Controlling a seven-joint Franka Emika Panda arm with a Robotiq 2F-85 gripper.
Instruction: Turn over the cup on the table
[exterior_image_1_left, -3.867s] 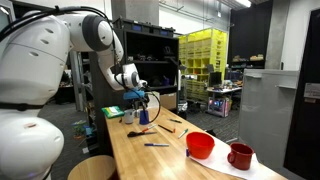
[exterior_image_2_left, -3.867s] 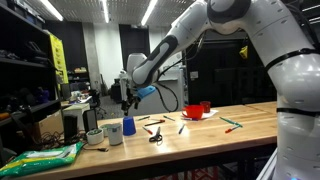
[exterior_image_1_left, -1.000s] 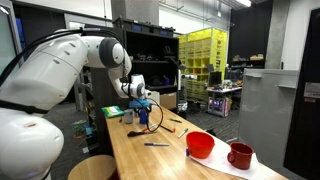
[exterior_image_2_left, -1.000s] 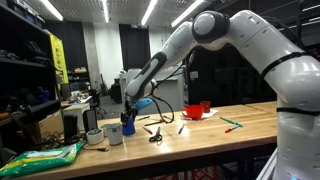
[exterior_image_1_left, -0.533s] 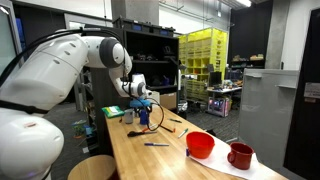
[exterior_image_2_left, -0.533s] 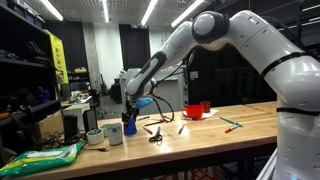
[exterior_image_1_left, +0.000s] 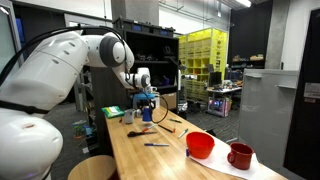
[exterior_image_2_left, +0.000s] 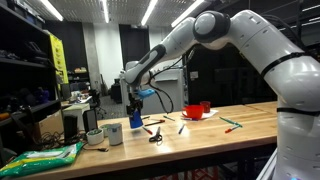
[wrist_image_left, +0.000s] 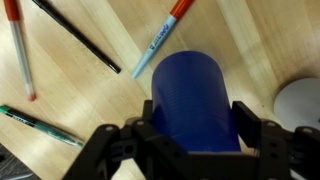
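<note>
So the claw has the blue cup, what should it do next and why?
Probably roll the wrist to tip the blue cup over. The claw is shut on its sides, and in an exterior view the blue cup seems to hang just above the table, so it likely has room to turn.

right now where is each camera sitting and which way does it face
Exterior view: beside the robot's base, looking along the table; the arm fills the left.
Exterior view: off the table's long side, facing across it; the arm reaches in from the right.
Wrist view: above the gripper, looking down at the cup.
Shared: all three show the gripper around the cup.
</note>
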